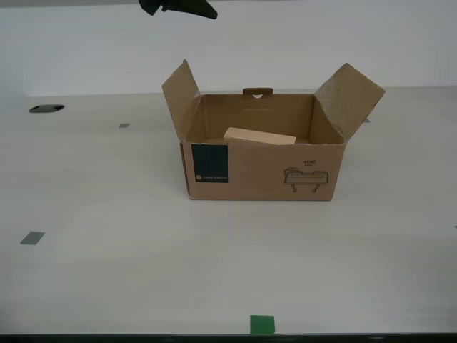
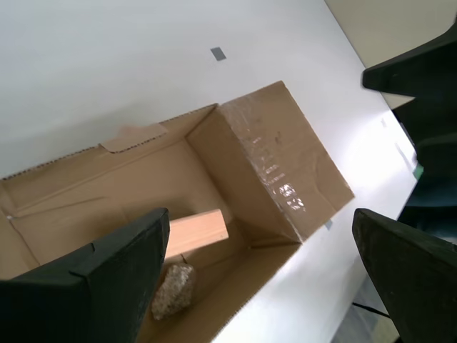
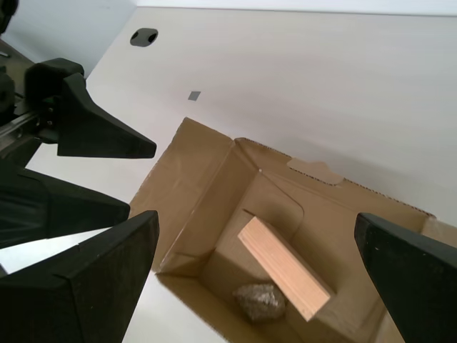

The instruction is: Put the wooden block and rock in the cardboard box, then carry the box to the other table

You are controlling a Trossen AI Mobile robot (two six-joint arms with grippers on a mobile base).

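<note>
The cardboard box stands open on the smooth beige table, flaps up, navy label on its front. Inside lies the wooden block; the rock is hidden by the box front in the exterior view. Both wrist views look down into the box. My first gripper hangs open and empty above the wooden block and the rock. My second gripper is also open and empty above the block and rock. The other table is out of view.
A dark arm part shows at the exterior view's top edge. Grey tape squares, a green tape square and a dark hole mark the tabletop. The other arm's dark parts sit beside the box.
</note>
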